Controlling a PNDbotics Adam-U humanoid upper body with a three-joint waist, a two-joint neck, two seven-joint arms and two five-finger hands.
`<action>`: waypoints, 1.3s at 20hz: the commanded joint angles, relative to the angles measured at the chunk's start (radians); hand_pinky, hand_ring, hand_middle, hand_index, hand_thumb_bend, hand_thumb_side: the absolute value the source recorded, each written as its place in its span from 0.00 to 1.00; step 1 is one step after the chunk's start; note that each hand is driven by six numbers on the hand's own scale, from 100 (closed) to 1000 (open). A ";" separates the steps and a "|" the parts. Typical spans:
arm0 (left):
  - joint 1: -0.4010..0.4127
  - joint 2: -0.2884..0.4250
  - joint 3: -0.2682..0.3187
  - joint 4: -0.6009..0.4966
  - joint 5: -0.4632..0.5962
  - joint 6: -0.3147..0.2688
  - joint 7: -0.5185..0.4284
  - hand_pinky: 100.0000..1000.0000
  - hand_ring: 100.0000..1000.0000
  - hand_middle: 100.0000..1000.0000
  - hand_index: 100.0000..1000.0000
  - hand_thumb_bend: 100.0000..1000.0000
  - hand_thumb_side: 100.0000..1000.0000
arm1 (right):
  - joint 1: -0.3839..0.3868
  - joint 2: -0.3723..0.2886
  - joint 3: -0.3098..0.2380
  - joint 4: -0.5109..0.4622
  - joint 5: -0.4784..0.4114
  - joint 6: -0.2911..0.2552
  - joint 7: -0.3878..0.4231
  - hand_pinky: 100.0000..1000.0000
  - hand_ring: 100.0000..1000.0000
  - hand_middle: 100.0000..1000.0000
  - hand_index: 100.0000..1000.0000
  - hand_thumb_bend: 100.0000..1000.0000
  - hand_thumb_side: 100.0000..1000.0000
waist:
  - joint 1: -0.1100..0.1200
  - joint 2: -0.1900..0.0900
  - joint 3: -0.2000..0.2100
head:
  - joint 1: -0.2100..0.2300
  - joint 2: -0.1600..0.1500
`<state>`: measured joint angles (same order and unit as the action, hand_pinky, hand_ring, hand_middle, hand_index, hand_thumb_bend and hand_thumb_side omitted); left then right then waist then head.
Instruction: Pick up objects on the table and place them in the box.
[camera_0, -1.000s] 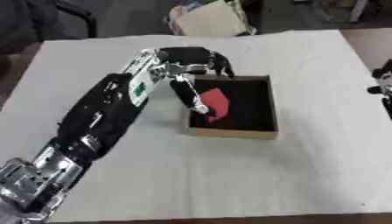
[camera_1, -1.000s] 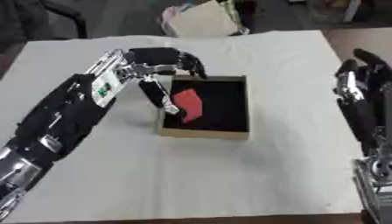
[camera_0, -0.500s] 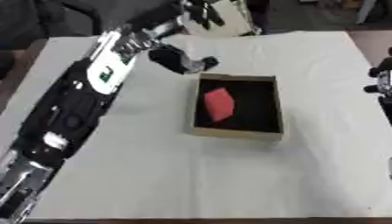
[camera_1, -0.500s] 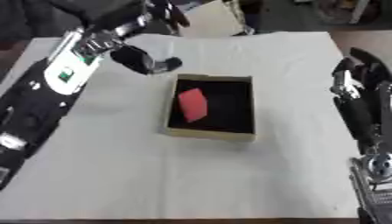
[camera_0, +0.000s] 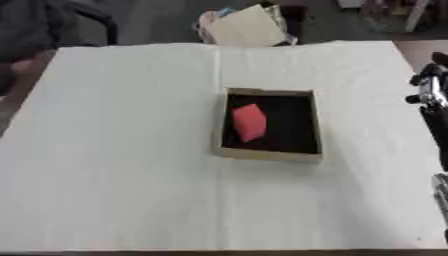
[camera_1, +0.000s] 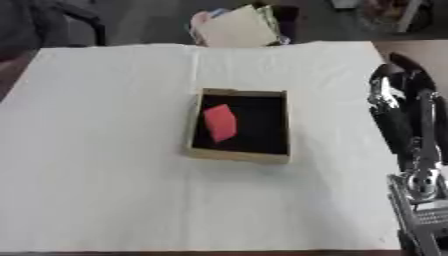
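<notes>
A red object (camera_0: 249, 122) is lying inside the box (camera_0: 267, 156) — well apart from the right robot hand (camera_1: 398, 102), hanging open-fingered and holding nothing at the white-covered counter (camera_0: 114, 150) edge.

A shallow cardboard box (camera_1: 239, 155) with a dark inside sits on the white-covered surface (camera_1: 105, 175), and everything else is placed from it. A red object (camera_1: 220, 122) lies inside the box, in its left half, tilted. To the right of the box, well apart from it, the right robot hand (camera_1: 395, 107) stands at the picture's edge with its dark fingers (camera_1: 411, 75) bent, holding nothing. Beyond the box, past the surface's far edge, lies a pale paper bag (camera_1: 238, 25).
</notes>
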<state>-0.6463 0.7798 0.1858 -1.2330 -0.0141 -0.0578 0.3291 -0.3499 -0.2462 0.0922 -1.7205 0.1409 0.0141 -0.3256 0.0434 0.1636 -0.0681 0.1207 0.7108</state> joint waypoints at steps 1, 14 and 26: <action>-0.005 0.096 0.056 0.243 0.147 0.033 0.091 0.71 0.58 0.58 0.75 0.11 0.32 | -0.005 -0.025 -0.009 -0.007 0.008 -0.001 -0.005 0.53 0.72 0.49 0.84 0.00 0.61 | 0.005 -0.019 -0.003 | -0.004 -0.004; -0.058 0.158 -0.142 1.139 0.426 -0.134 0.053 0.72 0.59 0.60 0.76 0.10 0.35 | 0.001 -0.031 -0.001 0.000 0.011 -0.005 0.002 0.53 0.72 0.49 0.84 0.00 0.62 | 0.025 -0.031 -0.016 | 0.005 0.019; -0.060 0.149 -0.164 1.171 0.426 -0.151 0.039 0.71 0.59 0.60 0.76 0.09 0.35 | 0.003 -0.030 0.000 0.000 0.015 -0.006 0.004 0.53 0.72 0.49 0.84 0.00 0.61 | 0.025 -0.040 -0.016 | 0.002 0.015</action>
<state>-0.6946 0.8795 0.0289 -0.0577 0.4135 -0.2057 0.3665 -0.3372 -0.2596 0.0935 -1.7096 0.1482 0.0106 -0.3235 0.0669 0.1386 -0.0846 0.1214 0.7285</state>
